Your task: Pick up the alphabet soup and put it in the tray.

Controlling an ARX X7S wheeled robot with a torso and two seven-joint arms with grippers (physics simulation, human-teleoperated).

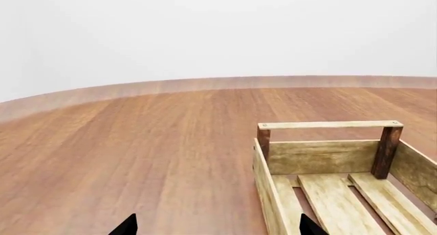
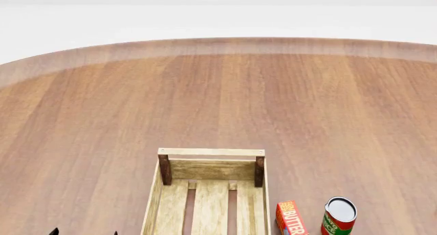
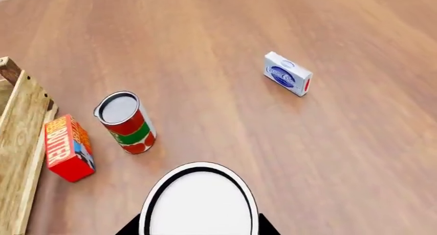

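In the right wrist view the alphabet soup (image 3: 199, 199) fills the near edge; only its pale round top with a dark rim shows, and its label is hidden. My right gripper (image 3: 198, 229) has a black finger pressed against each side of the can, shut on it above the table. The tray (image 2: 212, 169) is a light-wood slatted crate with dark corner posts and nothing inside; it also appears as the tray (image 1: 328, 158) and the tray (image 3: 20, 132). My left gripper (image 1: 218, 227) is open beside the tray's end, holding nothing.
A red-and-green can (image 3: 126, 123) stands upright just right of the tray, with an orange butter box (image 3: 65, 148) between them. Both also show in the head view: the can (image 2: 339, 217) and the box (image 2: 290, 219). A small blue-and-white box (image 3: 287, 73) lies farther out.
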